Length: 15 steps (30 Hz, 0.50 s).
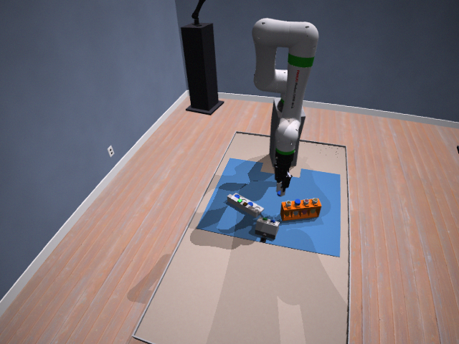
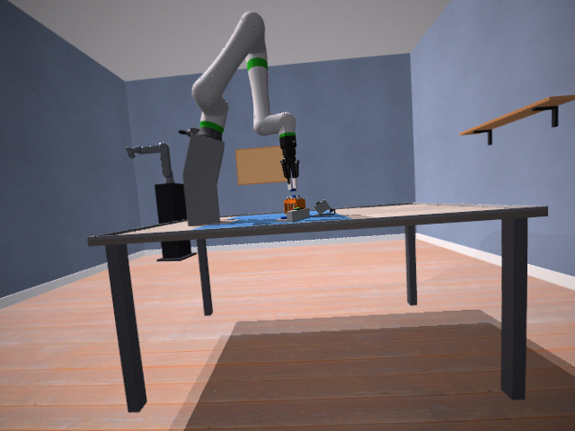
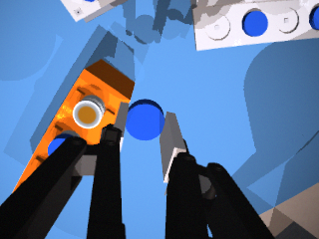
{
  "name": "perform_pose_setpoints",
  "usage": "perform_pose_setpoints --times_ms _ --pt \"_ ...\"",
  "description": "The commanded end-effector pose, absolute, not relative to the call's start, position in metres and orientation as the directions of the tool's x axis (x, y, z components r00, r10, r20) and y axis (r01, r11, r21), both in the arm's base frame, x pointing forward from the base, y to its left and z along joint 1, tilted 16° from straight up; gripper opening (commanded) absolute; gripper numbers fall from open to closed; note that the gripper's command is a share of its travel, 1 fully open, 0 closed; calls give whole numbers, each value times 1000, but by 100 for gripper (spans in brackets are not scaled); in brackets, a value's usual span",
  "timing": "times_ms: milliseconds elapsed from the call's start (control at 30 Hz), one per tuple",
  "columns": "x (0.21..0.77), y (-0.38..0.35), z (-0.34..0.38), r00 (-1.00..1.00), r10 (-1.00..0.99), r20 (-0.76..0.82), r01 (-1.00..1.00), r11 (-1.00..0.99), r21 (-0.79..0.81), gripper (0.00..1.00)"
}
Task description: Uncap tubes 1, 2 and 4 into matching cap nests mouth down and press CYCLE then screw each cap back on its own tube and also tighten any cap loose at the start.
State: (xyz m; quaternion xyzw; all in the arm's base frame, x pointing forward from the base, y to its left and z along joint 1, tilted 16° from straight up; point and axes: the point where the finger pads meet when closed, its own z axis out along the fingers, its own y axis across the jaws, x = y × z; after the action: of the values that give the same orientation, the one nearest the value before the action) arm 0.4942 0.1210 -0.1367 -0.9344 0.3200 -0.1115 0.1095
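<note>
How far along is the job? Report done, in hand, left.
Done: uncapping and the aspirate step, since the green lamp is lit. In hand: the gripper is shut on a blue cap beside the decapping station. Left: screwing it on, two caps in the cap tray, then READY.

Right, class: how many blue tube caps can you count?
4 caps: one in the pincer, two in the cap tray, one on the orange rack.

White rounded arm (image 1: pixel 287 55), green joint bands, red lettering, black claw (image 1: pixel 280 191).
</note>
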Motion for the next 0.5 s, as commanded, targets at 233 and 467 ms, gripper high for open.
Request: perform_pose_setpoints --times_ms 233,467 --pt "476 182 -133 775 -621 116 -582 -773 -253 0" --pt "462 230 -130 775 -621 116 -582 -773 -253 0"
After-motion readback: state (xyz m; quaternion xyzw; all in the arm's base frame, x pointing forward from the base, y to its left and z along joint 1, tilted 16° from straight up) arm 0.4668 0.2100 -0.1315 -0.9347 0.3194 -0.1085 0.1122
